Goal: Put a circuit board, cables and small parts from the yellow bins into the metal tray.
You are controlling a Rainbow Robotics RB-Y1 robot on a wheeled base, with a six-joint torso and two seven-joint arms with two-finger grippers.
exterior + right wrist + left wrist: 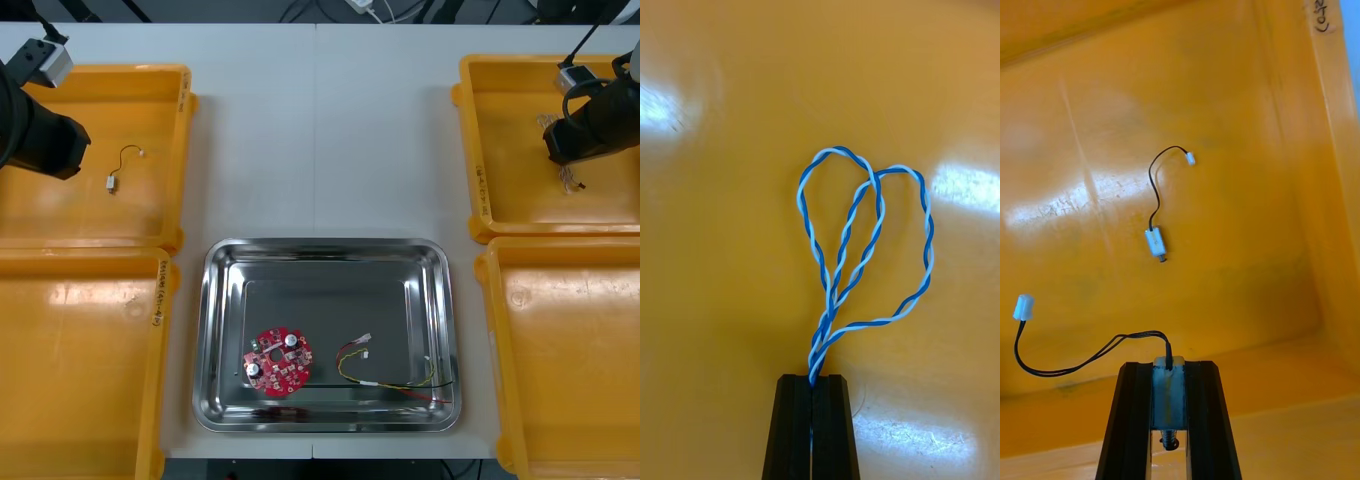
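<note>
Two grippers at work: one on each side of the metal tray (325, 243), each over a yellow bin.
Left gripper (1169, 367): clenched on a small metal part (1169, 394), which sits between the two black fingers and holds them apart by its width.
Held black cable (1075, 367): it leaves the small metal part at the fingertips, bends out to one side and ends in a white plug (1022, 307).
Left gripper place: above the far left bin (100, 75), which stands left of the tray and beyond its far left corner.
Loose black cable (1155, 196): it lies on the floor of that same bin, past the fingertips and apart from the held cable.
Right gripper (812, 377): the fingers are pressed together and pinch the middle of a blue and white cable (865, 247).
Blue and white cable: twisted, it spreads from the fingertips in two loops in front of the orange bin floor. I cannot tell if it is lifted or resting there.
Right gripper place: above the far right bin (540, 62), right of the tray and beyond its far right corner.
Tray content: a round red circuit board (278, 362) near its front left corner, and a red and yellow cable (390, 375) near its front right corner, apart from the board.
Near bins: the near left bin (80, 360) and the near right bin (570, 360) stand just beside the tray's two sides.
</note>
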